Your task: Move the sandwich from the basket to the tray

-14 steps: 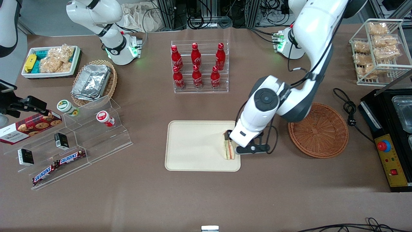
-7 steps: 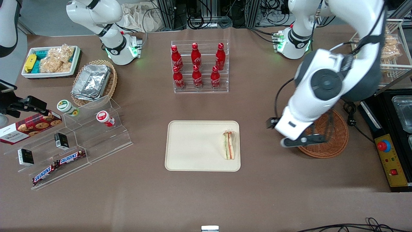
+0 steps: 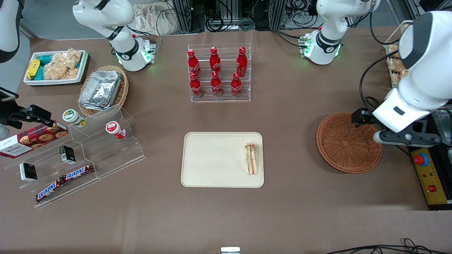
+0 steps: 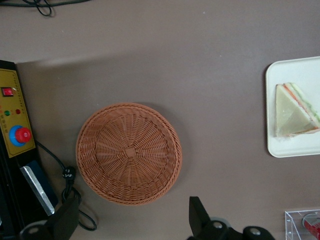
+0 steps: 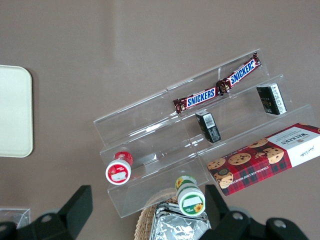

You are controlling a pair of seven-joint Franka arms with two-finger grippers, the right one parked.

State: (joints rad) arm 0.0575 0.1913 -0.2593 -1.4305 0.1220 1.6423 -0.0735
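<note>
Brown tabletop: sandwich (image 3: 251,159) on tray (image 3: 212,160); wrist view shows fingers (image 4: 199,216) spread, empty, above basket (image 4: 129,153).

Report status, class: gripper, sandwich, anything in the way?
Gripper open, empty, raised above the basket edge, toward the working arm's end. Sandwich lying on tray. Basket empty. Nothing in the way.

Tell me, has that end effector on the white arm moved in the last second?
Yes. The open end effector left the wrapped triangular sandwich on the cream rectangular tray, crossed the round reddish-brown wicker basket, now hanging above its edge.
</note>
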